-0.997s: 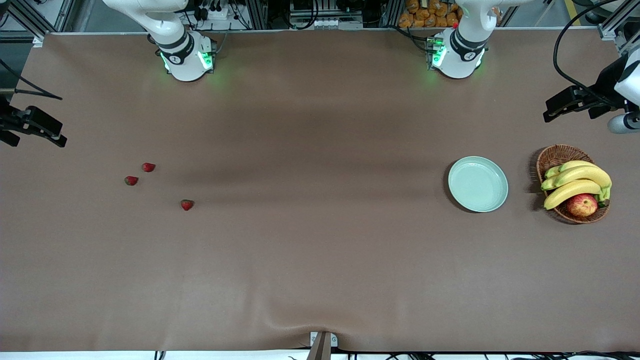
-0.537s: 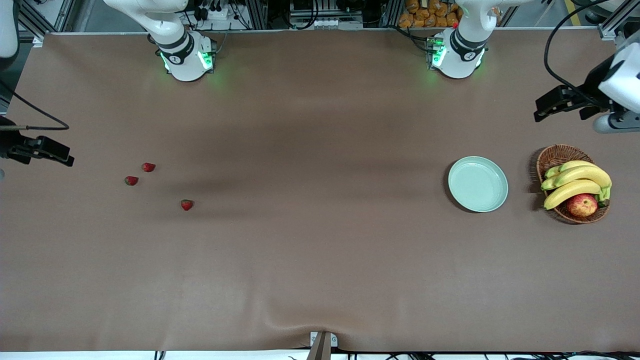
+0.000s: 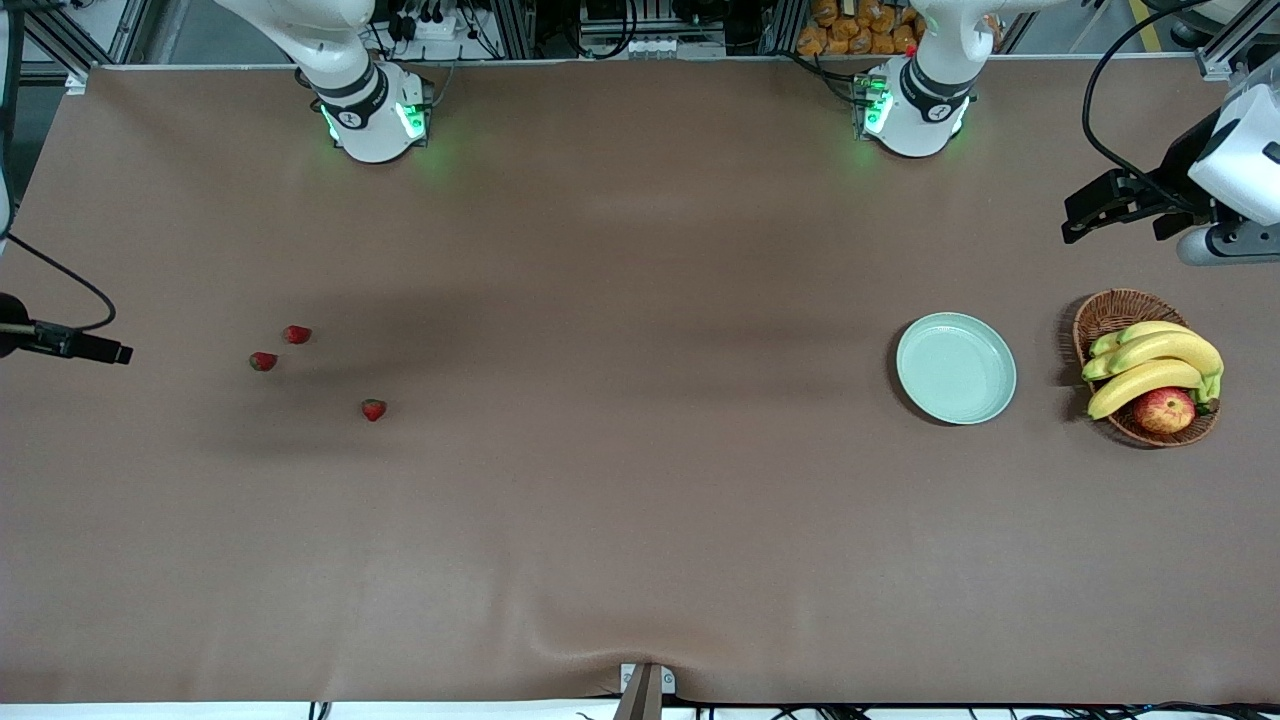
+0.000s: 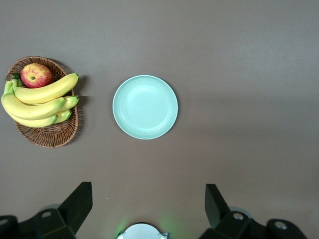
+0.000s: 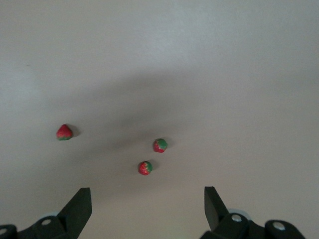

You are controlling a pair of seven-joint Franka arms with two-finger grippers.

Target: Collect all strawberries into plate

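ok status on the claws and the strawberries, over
Both claws open, empty: left claw up near basket, right claw above strawberries. All three on table, plate bare. Nothing blocking.

I see a uniform matte brown table cover. The three strawberries read dark red with small green tops. The plate is plain pale mint green, glossy, unpatterned. The basket is brown woven wicker; its bananas are yellow with greenish tips, its apple red mottled with yellow. Both arm bases are white, lit green.
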